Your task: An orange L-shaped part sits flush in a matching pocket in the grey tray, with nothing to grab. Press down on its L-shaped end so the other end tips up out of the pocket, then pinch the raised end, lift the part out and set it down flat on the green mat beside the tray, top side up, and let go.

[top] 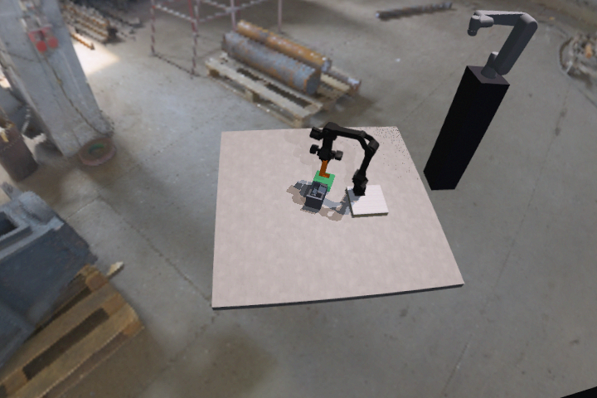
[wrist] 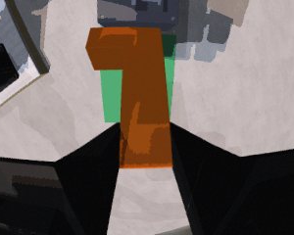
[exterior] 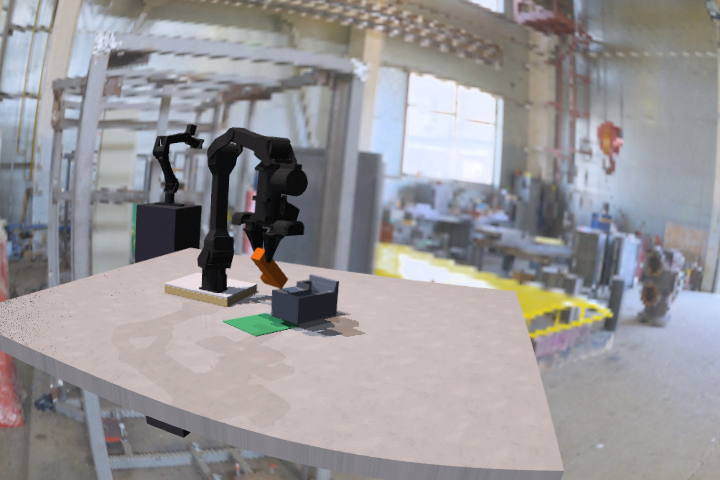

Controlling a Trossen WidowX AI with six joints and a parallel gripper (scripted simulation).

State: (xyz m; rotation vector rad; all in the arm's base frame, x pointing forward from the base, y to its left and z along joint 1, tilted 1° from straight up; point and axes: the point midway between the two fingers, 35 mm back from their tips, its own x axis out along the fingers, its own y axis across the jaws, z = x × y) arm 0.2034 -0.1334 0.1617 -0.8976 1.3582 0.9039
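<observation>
Gripper pinching the raised orange L-shaped part.
At the centre of the exterior frame, the part hangs tilted, its L-shaped end lowest, out of the grey tray; the green mat lies beside the tray.

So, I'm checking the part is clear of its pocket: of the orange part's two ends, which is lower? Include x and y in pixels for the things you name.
The L-shaped end, with the sideways foot; the plain end of the orange part [top: 323, 167] [exterior: 273, 272] [wrist: 144, 98] is higher, pinched in the gripper [top: 324, 161] [exterior: 262, 254] [wrist: 143, 128].
</observation>
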